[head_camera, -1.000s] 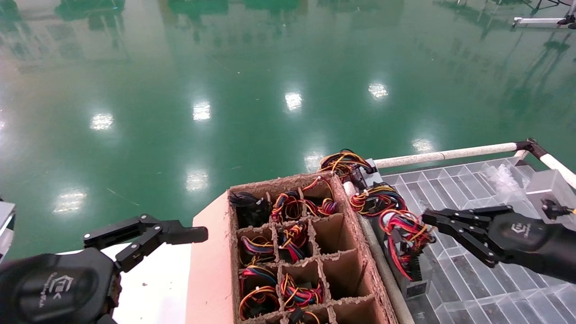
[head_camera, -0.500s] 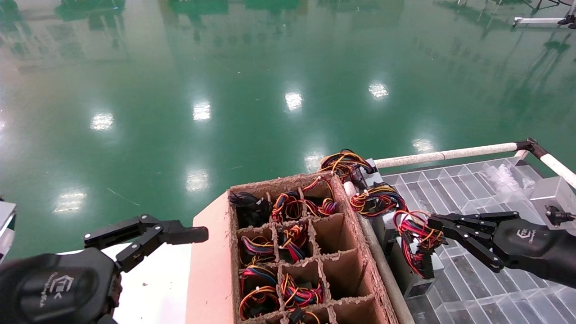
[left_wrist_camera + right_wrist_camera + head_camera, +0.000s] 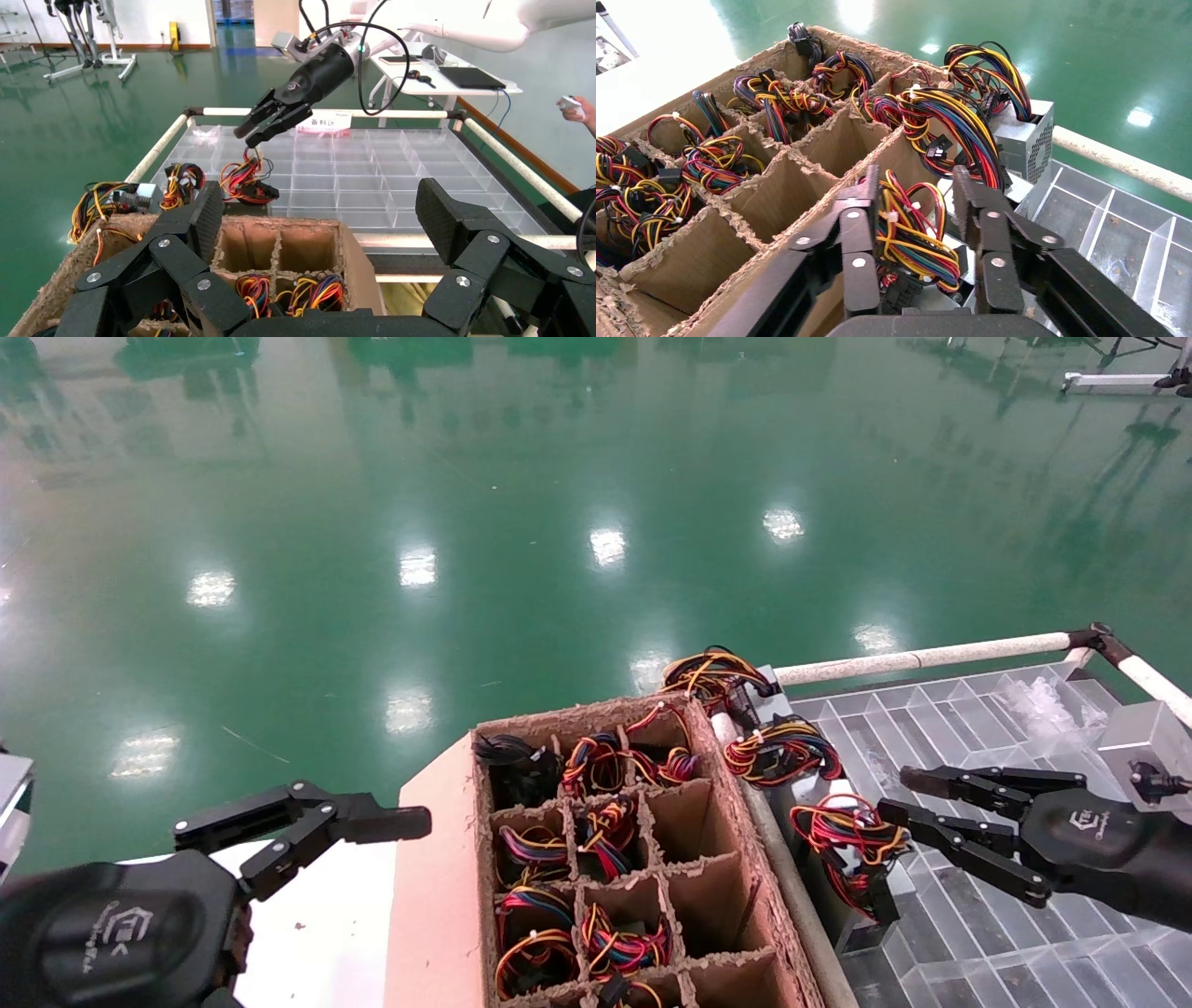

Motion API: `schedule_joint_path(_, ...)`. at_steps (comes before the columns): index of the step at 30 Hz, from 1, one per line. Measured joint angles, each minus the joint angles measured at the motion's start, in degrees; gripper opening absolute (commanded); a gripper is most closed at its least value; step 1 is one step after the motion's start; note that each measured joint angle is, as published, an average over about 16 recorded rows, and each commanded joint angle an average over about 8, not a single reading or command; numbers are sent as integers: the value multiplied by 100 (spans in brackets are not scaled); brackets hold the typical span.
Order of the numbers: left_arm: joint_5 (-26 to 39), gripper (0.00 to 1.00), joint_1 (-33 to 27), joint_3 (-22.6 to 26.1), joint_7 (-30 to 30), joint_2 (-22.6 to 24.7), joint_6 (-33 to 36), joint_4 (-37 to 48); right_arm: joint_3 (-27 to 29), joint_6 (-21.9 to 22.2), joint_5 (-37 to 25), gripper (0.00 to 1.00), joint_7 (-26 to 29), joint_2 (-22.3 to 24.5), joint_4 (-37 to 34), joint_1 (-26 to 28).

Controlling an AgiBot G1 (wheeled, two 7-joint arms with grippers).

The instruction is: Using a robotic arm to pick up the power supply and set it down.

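Observation:
The power supply, a small grey metal box with a bunch of red, yellow and black wires on top, stands on the clear tray right beside the cardboard box's wall. My right gripper hovers at the wire bunch with its fingers open. In the right wrist view the wires lie loose between and below the spread fingers. My left gripper is parked at the lower left, wide open and empty. From the left wrist view, the right gripper hangs just above the wires.
A brown cardboard divider box holds several wired units, with some empty cells. Two more power supplies stand on the tray's far end. The clear compartment tray stretches right, framed by a white rail. Green floor lies beyond.
The right gripper, which held the wire bunch, has opened and let go. The left arm has not moved.

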Motion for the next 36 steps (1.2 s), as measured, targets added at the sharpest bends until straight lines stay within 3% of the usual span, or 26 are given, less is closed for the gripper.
schedule_joint_path(36, -4, 100, -3, 7, 4, -1, 0, 3, -149, -499, 1103, 100, 253, -177, 1422, -156)
